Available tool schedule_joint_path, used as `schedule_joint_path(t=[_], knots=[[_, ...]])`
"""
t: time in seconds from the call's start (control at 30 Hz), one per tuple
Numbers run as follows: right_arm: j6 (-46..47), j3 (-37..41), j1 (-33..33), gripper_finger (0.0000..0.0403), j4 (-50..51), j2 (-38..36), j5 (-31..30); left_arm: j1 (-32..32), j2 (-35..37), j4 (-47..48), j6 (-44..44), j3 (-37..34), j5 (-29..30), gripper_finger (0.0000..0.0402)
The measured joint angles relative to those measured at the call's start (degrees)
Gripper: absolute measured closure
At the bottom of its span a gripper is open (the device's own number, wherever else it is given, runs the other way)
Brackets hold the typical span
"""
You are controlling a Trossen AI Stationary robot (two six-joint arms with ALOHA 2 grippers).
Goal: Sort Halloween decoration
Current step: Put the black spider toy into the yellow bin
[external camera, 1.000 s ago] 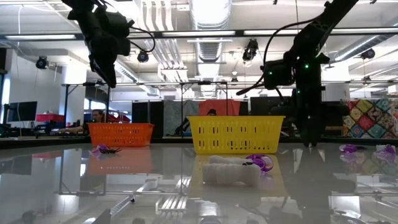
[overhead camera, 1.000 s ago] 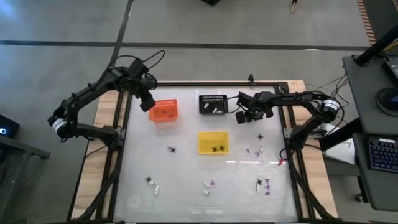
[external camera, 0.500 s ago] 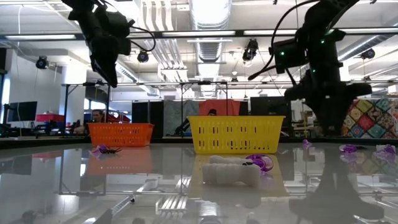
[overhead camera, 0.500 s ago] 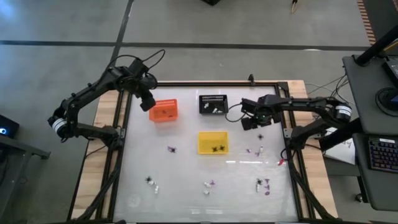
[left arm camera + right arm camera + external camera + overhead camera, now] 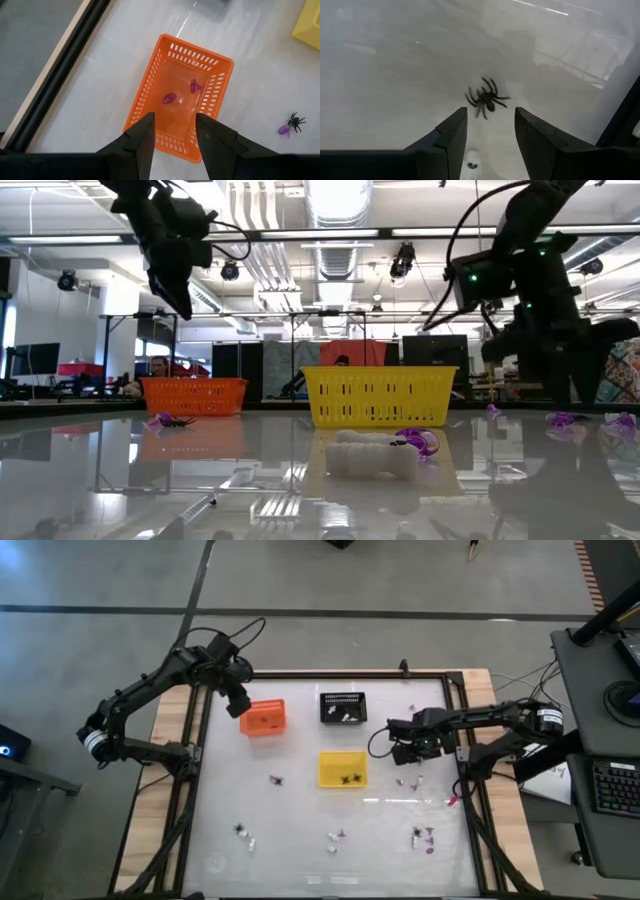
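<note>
- The white glossy table (image 5: 300, 830) carries three small slatted plastic baskets near its far half and many tiny decoration pieces scattered over its near half.
- The yellow rectangular plastic basket (image 5: 342, 769) sits near the table's middle and holds two black spider pieces (image 5: 351, 778).
- The orange rectangular plastic basket (image 5: 182, 97) stands toward the left far side; inside lie two small purple pieces (image 5: 169, 98), apart from each other on its floor.
- The black rectangular plastic basket (image 5: 342, 707) is at the far edge, behind the yellow one, with small white pieces (image 5: 346, 716) in it.
- The left gripper (image 5: 173, 131) hangs above the orange basket's left wall, fingers parted and holding nothing.
- The right gripper (image 5: 490, 127) is low over the table to the right of the yellow basket, fingers spread apart and empty, with a black spider piece with thin splayed legs (image 5: 485, 98) lying on the table just ahead of them.
- A purple piece and black spider lying together (image 5: 290, 125) rest on the table beside the orange basket.
- Further purple, white and black pieces lie near the front right corner (image 5: 424, 837), the front middle (image 5: 336, 837) and the front left (image 5: 243, 833).
</note>
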State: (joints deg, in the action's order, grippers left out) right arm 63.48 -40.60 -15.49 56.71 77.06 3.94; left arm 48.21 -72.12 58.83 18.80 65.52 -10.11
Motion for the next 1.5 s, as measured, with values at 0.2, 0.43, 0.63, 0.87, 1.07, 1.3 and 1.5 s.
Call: schedule_joint_path(t=[0.2, 0.43, 0.63, 0.87, 1.07, 1.3, 1.5], knots=[[1.1, 4.8, -0.2, 0.0248, -6.1, -0.3, 0.3, 0.0, 0.0, -1.4, 0.2, 0.0, 0.0, 0.0277], [0.8, 7.0, -0.7, 0.0248, -8.8, -0.2, -1.9, 0.0, 0.0, -1.5, 0.2, 0.0, 0.0, 0.0277], [-1.0, 8.5, -2.5, 0.0248, -11.7, -0.1, -2.6, 0.0, 0.0, -1.8, 0.2, 0.0, 0.0, 0.0277], [1.5, 9.8, -3.3, 0.0274, -14.0, -0.2, -3.2, 0.0, 0.0, -1.8, -0.5, 0.0, -0.5, 0.0277], [1.7, 9.8, -3.3, 0.0341, -15.1, -0.2, -3.5, 0.0, 0.0, -1.8, -0.6, 0.0, -1.5, 0.0277], [2.8, 9.8, -3.3, 0.0391, -15.1, -0.1, -3.9, 0.0, 0.0, -1.8, -0.6, 0.0, -1.5, 0.0277], [2.5, 9.0, -3.3, 0.0394, -14.1, -0.8, -3.2, 0.0, 0.0, -1.7, 0.1, 0.0, -1.5, 0.0277]])
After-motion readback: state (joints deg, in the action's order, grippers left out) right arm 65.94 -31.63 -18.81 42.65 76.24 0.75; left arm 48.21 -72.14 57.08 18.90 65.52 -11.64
